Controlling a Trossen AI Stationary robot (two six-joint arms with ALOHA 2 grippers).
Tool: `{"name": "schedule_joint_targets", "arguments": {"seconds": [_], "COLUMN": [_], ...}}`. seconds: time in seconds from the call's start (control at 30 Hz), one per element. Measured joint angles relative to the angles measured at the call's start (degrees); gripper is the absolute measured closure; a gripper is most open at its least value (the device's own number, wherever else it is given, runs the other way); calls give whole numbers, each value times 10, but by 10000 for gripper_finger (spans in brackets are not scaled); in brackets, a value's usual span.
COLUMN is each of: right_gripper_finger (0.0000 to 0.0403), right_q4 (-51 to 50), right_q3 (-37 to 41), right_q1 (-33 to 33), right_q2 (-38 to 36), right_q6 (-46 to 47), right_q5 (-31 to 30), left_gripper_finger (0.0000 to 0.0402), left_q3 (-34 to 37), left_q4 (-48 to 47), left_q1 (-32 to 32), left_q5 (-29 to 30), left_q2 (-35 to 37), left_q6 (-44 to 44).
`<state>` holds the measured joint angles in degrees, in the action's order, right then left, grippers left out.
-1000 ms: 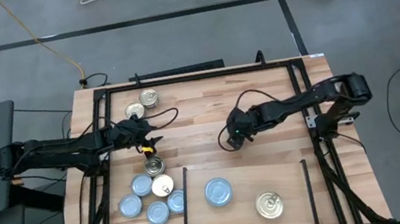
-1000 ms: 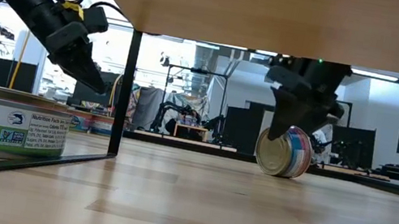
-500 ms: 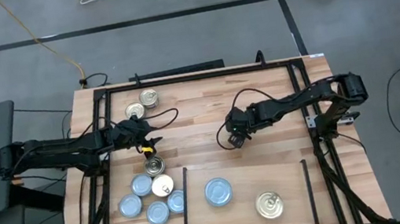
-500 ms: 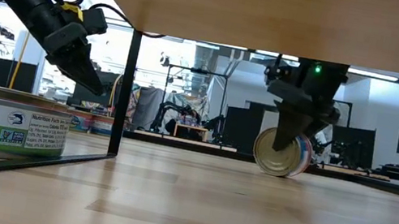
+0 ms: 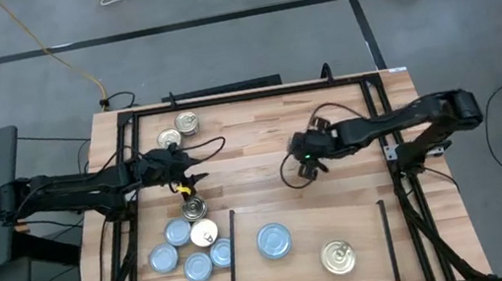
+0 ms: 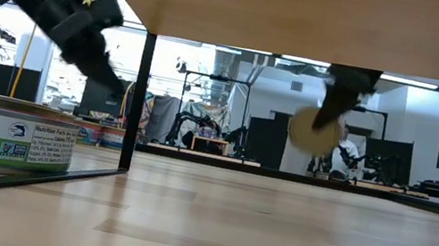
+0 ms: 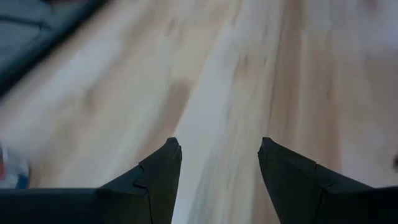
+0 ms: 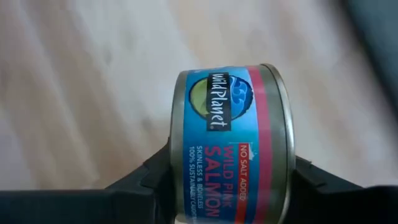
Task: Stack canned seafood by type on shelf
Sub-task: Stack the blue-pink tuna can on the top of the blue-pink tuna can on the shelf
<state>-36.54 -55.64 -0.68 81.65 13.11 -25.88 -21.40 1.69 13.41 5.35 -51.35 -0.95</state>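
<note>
The salmon tin (image 8: 231,146) wears a blue label with a red band, perhaps green-crested.

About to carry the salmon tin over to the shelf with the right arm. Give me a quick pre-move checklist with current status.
1. Grip: right gripper is shut on the salmon tin, held on edge. Ok.
2. Lift: in the low view the tin is clear of the tabletop. Ok.
3. Shelf: bare board shows around the blue-lidded tin and the gold-lidded tin. Ok.
4. Matching stack: the held tin's lid colour is not visible. Cannot tell.
5. Left gripper: open, empty, over the table's left side, away from the shelf. Ok.
</note>
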Motion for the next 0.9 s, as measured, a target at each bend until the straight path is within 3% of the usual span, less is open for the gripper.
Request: {"name": "schedule_joint_targets", "arguments": {"seconds": [0.23, 0.43, 0.57, 0.73, 0.9], "right_gripper_finger": [194, 194, 185, 193, 191], "right_q4": [6, 22, 75, 153, 190], "right_q3": [0, 0, 0, 0, 0], "right_q1": [96, 179, 216, 241, 256], "right_q2": [-90, -128, -132, -130, -131], "right_q6": [-152, -221, -275, -334, -341], "right_q5": [-107, -143, -195, -201, -210], "left_gripper_finger": [196, 196, 196, 187, 151], "left_q3": [-105, -213, -278, -360, -443], "left_q4": [-10, -50, -37, -29, -17], "left_q1": [-19, -110, -168, -231, -285], "left_q5": [15, 99, 124, 198, 291], "left_q2": [-6, -50, -104, -199, -295], "left_q6": [0, 88, 162, 240, 298]}}
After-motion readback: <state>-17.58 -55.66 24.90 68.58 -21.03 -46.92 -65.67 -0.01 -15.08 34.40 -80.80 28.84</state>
